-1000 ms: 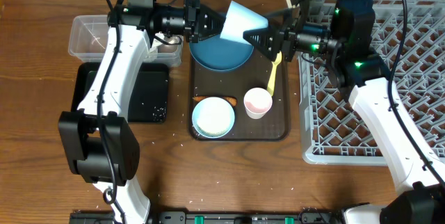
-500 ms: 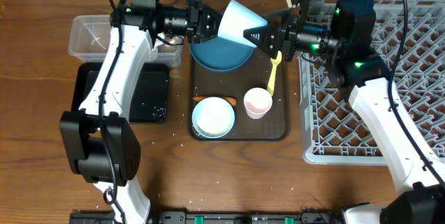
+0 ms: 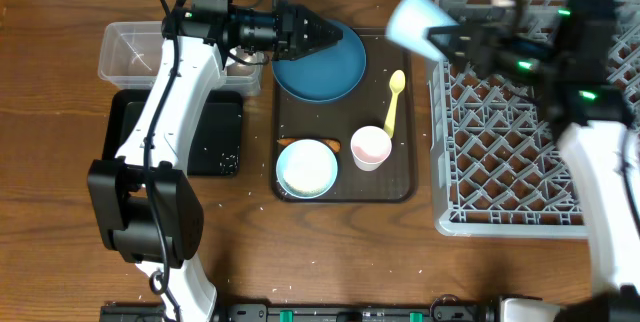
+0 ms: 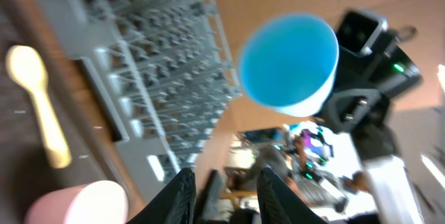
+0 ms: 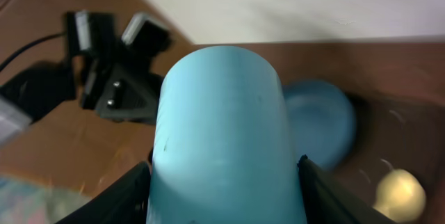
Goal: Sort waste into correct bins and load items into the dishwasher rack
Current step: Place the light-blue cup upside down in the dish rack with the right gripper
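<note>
My right gripper (image 3: pixel 440 34) is shut on the light-blue cup (image 3: pixel 412 20), which it holds on its side in the air above the left edge of the grey dishwasher rack (image 3: pixel 510 152). In the right wrist view the cup (image 5: pixel 222 126) fills the gap between both fingers (image 5: pixel 118 196). My left gripper (image 3: pixel 335 34) hovers over the big dark-blue bowl (image 3: pixel 322 67), open, with nothing between its fingers (image 4: pixel 182 196). From the left wrist view the cup (image 4: pixel 288 60) shows its open mouth, well apart from my left gripper.
The yellow spoon (image 3: pixel 393 102), pink cup (image 3: pixel 370 148) and small pale-blue bowl (image 3: pixel 307 169) sit on the brown serving tray (image 3: pixel 400 187), with a small orange carrot (image 3: pixel 333 144) between them. The clear tub (image 3: pixel 135 50) and black tray (image 3: pixel 215 132) stand at left.
The left gripper has opened and let go of the light-blue cup. The right arm, gripping the cup, has swung it right from above the dark-blue bowl to the rack's edge.
</note>
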Controlling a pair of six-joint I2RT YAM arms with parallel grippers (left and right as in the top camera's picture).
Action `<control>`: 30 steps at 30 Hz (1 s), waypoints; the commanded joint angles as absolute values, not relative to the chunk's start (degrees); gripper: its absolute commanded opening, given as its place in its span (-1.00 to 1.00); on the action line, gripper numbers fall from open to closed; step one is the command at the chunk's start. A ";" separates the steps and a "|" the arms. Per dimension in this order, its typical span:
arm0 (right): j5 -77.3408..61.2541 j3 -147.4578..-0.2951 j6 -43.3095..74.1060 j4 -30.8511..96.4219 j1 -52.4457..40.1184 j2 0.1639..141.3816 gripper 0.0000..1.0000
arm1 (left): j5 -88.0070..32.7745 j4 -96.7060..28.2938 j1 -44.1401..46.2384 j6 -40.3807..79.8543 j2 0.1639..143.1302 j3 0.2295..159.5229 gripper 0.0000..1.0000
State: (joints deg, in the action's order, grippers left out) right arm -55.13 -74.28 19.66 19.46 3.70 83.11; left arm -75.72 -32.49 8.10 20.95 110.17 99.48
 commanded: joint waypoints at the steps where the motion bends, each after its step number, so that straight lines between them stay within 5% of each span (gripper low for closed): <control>1: -50.04 -74.91 17.21 27.86 9.04 76.47 0.02 | -65.06 -32.56 8.05 20.27 110.06 99.94 -0.31; 15: -4.99 -83.35 11.84 78.52 13.93 65.93 0.12 | -22.81 -48.23 8.08 13.28 110.06 99.59 -0.28; 30: 3.64 -83.11 14.98 86.52 19.42 80.97 0.07 | -15.33 -54.24 8.08 10.94 110.10 98.59 -0.28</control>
